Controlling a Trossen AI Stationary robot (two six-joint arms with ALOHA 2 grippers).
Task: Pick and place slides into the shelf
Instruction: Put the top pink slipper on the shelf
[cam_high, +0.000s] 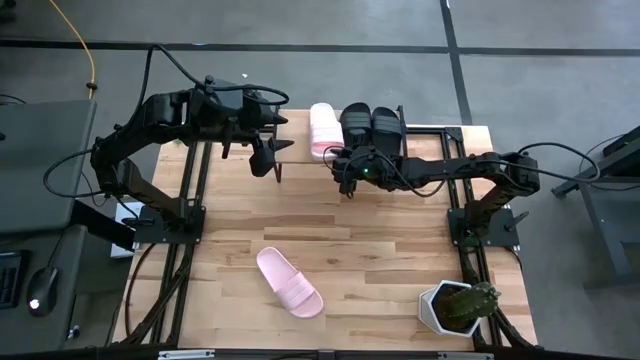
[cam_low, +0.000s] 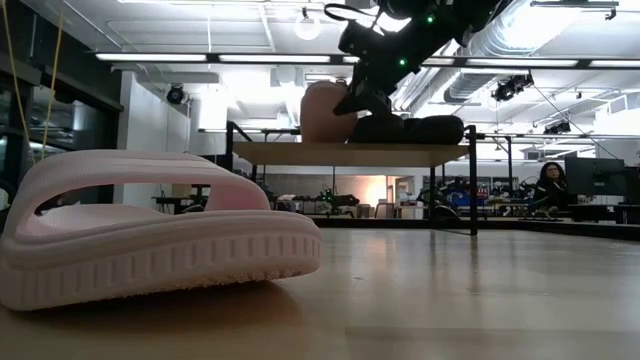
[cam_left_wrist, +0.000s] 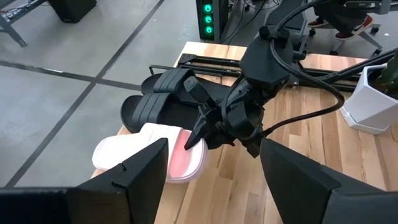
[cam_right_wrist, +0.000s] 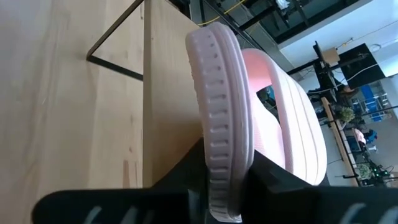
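The shelf (cam_high: 440, 135) stands at the table's far edge, and its wooden top also shows in the low view (cam_low: 350, 152). Two black slides (cam_high: 372, 125) lie on it side by side. A pink slide (cam_high: 322, 130) lies on its left part, sole down. My right gripper (cam_high: 343, 163) is shut on that slide's near end. The second pink slide (cam_high: 290, 282) lies sole down on the table near the front and fills the low view's left (cam_low: 150, 235). My left gripper (cam_high: 268, 165) hangs open and empty just left of the shelf. My right gripper pinches the pink slide's sole at its near end (cam_right_wrist: 222, 186), one finger on the footbed (cam_left_wrist: 194, 138) and the other on the underside. The fingers come about level from the table's right side. The slide is tilted, its near end held up off the shelf top, strap (cam_right_wrist: 298, 124) up.
A white pot with a green plant (cam_high: 455, 305) stands at the table's near right corner. Black frame rails run along both sides of the table. A person (cam_low: 548, 185) sits in the room beyond the table.
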